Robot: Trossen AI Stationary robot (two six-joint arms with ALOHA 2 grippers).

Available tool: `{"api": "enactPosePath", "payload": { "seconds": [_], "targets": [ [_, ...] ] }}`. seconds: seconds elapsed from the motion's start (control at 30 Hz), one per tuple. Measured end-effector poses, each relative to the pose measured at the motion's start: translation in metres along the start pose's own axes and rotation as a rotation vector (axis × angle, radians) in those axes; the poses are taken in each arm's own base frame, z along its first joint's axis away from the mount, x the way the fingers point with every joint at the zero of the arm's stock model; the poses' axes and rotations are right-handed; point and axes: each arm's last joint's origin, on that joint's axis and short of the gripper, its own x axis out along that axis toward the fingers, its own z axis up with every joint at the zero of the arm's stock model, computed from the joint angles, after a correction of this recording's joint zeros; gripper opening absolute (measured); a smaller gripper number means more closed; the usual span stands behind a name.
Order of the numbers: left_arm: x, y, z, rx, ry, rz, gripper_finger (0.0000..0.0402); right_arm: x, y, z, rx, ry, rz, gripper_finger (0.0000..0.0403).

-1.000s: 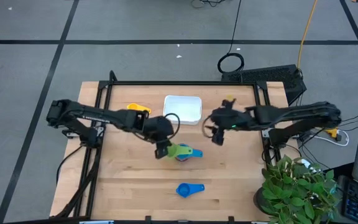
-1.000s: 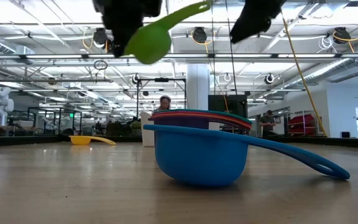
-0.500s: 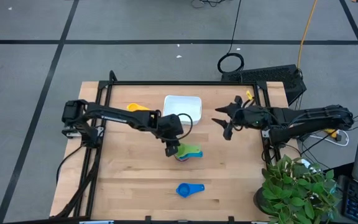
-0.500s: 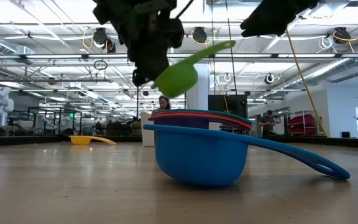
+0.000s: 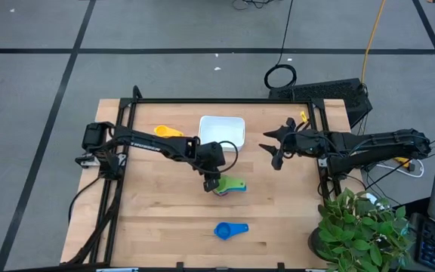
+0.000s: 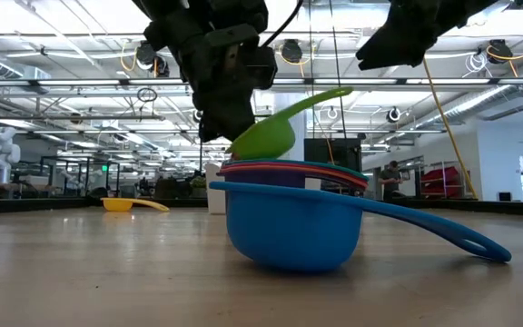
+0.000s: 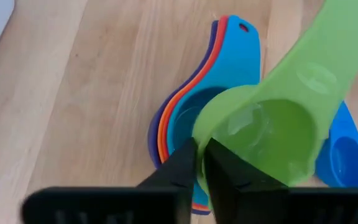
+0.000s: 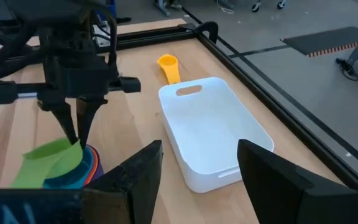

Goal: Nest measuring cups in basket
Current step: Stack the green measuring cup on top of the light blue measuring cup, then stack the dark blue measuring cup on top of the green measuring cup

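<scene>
My left gripper (image 5: 212,183) is shut on the green measuring cup (image 7: 272,124) and hangs over a nested stack of teal, red, orange and navy cups (image 5: 229,187) near the table's middle. In the low view the green cup (image 6: 266,136) sits tilted right at the stack's rims (image 6: 289,170). A blue cup (image 5: 230,230) rests on its bowl nearer the near edge. The yellow cup (image 5: 168,131) lies left of the white basket (image 5: 222,131) by the far edge. My right gripper (image 5: 272,151) is open, in the air right of the basket. My left gripper pinches the wall of the green cup's bowl at its rim (image 7: 199,152), on the side opposite the handle, with one finger inside the bowl and one outside. The fingers (image 6: 221,123) come from above, pointing down. The cup is tilted, handle (image 6: 330,94) raised toward the table's right, bowl low over the stack.
A black frame rail (image 5: 217,100) runs along the table's far edge and down both sides. A potted plant (image 5: 361,227) stands at the near right corner. Bare wood lies to the left of the stack and around the blue cup.
My left gripper has moved toward the table's right and down, carrying the green cup from higher over the stack to just above its rims, still tilted. My right gripper has drawn back toward the right edge and then held still.
</scene>
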Motion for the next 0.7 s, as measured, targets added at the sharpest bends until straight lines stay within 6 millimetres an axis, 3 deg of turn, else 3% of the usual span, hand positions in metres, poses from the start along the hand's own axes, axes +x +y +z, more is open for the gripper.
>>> {"api": "enactPosePath", "payload": {
  "seconds": [0.3, 0.37, 0.5, 0.7],
  "targets": [
    [0.000, 0.000, 0.000, 0.015, 0.001, 0.000, 0.0190, 0.000, 0.000, 0.000, 0.000, 0.002, 0.004, 0.0203],
    [-0.010, -0.001, -0.001, 0.033, 0.018, -0.020, 0.0210, 0.000, 0.002, 0.000, 0.003, 0.004, 0.050, 0.0203],
    [-0.056, -0.009, 0.001, 0.138, -0.055, -0.031, 0.0229, 0.003, 0.007, 0.004, 0.061, -0.009, 0.169, 0.0203],
    [-0.145, -0.037, -0.011, 0.294, -0.313, 0.091, 0.0220, 0.013, 0.028, 0.011, 0.039, 0.045, 0.261, 0.0203]
  ]
}}
